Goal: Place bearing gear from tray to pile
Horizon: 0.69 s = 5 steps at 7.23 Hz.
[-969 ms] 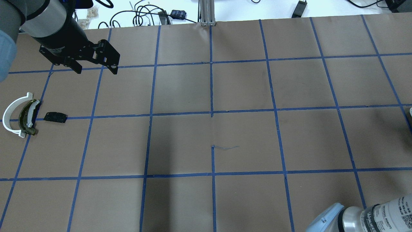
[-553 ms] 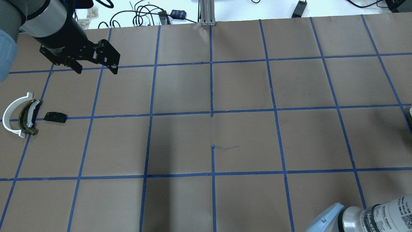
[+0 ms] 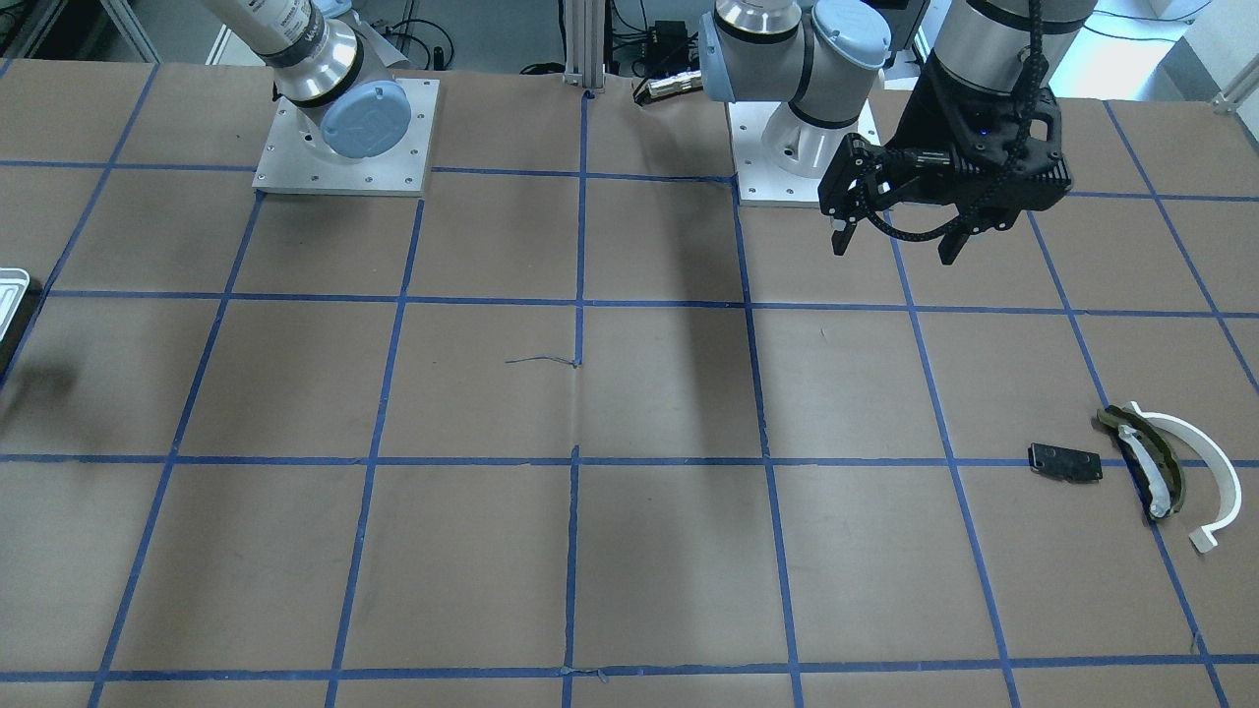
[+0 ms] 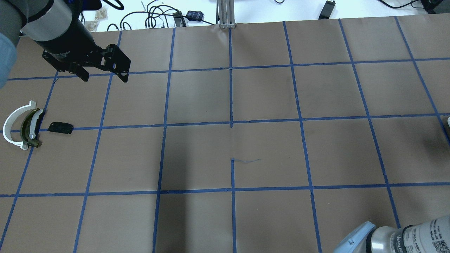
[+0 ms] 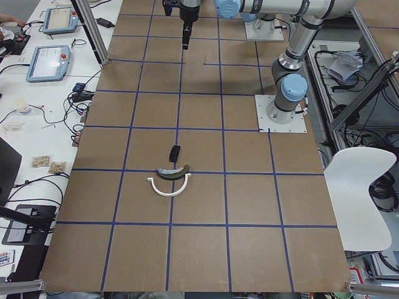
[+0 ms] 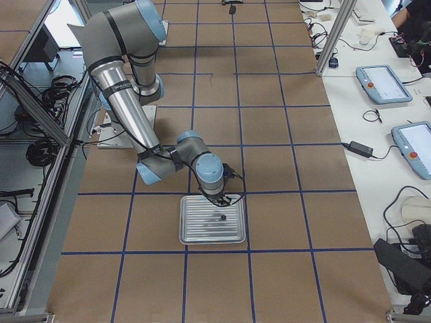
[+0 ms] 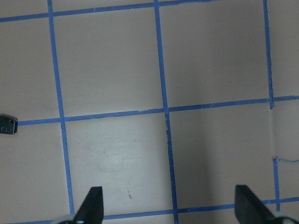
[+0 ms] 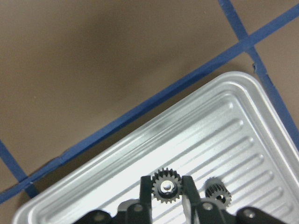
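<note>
In the right wrist view my right gripper (image 8: 167, 183) is shut on a small dark toothed bearing gear (image 8: 165, 188) just over the ribbed silvery tray (image 8: 201, 135). A second small dark gear shape (image 8: 217, 192) shows on the tray beside it. The exterior right view shows this gripper (image 6: 227, 196) at the tray's (image 6: 202, 230) far edge. The pile lies at the far left: a white half-ring arc (image 4: 6, 124), an olive-and-white curved piece (image 4: 26, 130) and a black plate (image 4: 60, 127). My left gripper (image 4: 104, 78) is open and empty, above the table behind the pile.
The table is brown paper with a blue tape grid. Only a sliver of the tray (image 3: 10, 295) shows at the front view's left edge. A metal post (image 4: 226, 14) and cables (image 4: 158, 17) stand at the far table edge. The arm bases (image 3: 344, 128) sit on the robot's side.
My left gripper has not moved. My right arm's elbow at the lower right has sunk a little. The pile has not moved.
</note>
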{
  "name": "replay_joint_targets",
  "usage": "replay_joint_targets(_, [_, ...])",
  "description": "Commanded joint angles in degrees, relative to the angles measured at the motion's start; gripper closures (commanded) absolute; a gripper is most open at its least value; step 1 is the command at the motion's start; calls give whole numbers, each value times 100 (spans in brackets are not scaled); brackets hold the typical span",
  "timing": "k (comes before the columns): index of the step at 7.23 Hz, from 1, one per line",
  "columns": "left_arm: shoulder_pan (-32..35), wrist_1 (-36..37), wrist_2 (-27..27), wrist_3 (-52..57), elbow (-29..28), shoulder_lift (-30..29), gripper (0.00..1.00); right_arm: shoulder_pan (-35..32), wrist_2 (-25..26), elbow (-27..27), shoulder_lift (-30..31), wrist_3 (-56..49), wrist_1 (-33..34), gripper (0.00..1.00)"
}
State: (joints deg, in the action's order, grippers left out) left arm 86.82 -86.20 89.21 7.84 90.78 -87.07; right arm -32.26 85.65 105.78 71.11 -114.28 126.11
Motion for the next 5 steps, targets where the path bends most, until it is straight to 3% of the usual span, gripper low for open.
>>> replay_joint_targets(1, [2,7,9,7,1,6,0,-506,126,4,1076,1384,-1277,98])
replay_joint_targets(2, [-7,25,9,16,1,15,0,-927,615,-4,1419,2426,-1865,98])
replay_joint_targets(5, [2,16,9,25,1,33,0,-2990,603,22,1766,5431,-2301,98])
